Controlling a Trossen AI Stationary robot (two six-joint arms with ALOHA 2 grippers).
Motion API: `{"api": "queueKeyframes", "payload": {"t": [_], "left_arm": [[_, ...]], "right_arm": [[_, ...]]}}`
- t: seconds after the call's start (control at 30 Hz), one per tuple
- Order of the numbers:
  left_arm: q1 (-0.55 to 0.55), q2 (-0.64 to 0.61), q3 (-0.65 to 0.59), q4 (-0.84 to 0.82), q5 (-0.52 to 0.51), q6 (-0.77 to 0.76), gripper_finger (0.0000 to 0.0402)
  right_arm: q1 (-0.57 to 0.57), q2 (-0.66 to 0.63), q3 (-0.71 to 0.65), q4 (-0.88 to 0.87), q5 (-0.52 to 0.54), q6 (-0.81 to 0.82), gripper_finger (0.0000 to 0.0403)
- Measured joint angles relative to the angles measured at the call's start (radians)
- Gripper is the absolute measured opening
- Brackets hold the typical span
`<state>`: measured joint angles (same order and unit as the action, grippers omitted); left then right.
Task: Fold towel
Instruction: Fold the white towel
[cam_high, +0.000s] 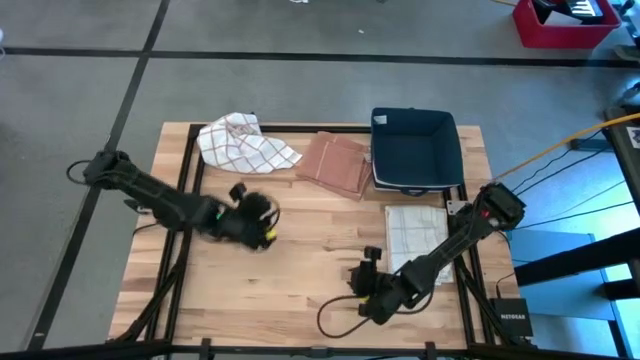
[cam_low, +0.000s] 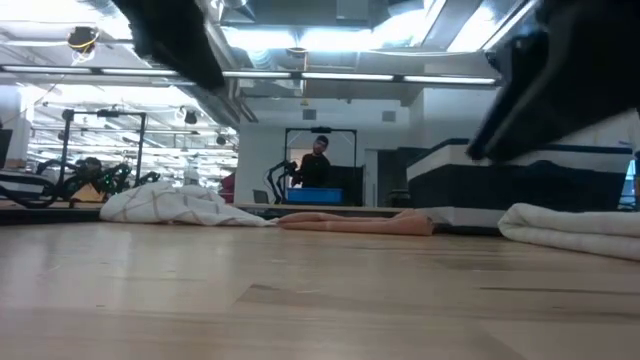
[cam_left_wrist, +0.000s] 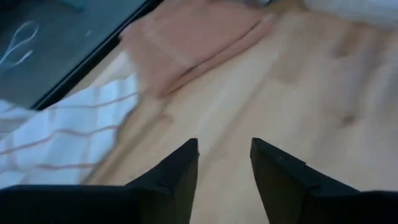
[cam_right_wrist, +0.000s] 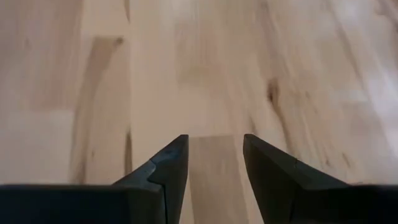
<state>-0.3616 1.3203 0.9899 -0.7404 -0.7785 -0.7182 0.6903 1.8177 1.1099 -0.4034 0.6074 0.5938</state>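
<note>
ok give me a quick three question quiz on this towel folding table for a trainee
1. True or false: the crumpled checked towel lies inside the dark blue bin.
2. Which cloth lies between the checked towel and the bin? A) a green one B) the pinkish-brown cloth C) a black one
3. What do the left gripper and right gripper hold?

Key:
1. False. It lies on the wooden table, near the far edge, to the left of the bin.
2. B
3. Nothing. Both have their fingers apart over bare wood, and the folded white towel lies flat beside the right arm.
</note>
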Motion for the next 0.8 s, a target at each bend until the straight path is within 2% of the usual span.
{"api": "queueKeyframes", "payload": {"t": [0.2, 0.4, 0.5, 0.63, 0.8], "left_arm": [[0.312, 0.046, 0.0, -0.021, 0.129, 0.112, 0.0201], [0.562, 0.126, 0.0, 0.021, 0.147, 0.258, 0.0224], [0.629, 0.19, 0.0, 0.075, 0.157, 0.326, 0.0225], [0.687, 0.285, -0.001, 0.192, 0.227, 0.473, 0.0225], [0.743, 0.399, -0.001, 0.252, 0.28, 0.544, 0.0225]], "right_arm": [[0.004, 0.081, 0.0, -0.003, -0.098, -0.025, 0.0159], [0.003, 0.121, 0.0, 0.001, -0.063, -0.054, 0.0159], [0.003, 0.119, 0.001, 0.015, -0.065, -0.06, 0.0159], [0.003, 0.119, 0.001, 0.014, -0.066, -0.081, 0.0159], [0.003, 0.119, 0.001, 0.014, -0.059, -0.099, 0.0159]]}}
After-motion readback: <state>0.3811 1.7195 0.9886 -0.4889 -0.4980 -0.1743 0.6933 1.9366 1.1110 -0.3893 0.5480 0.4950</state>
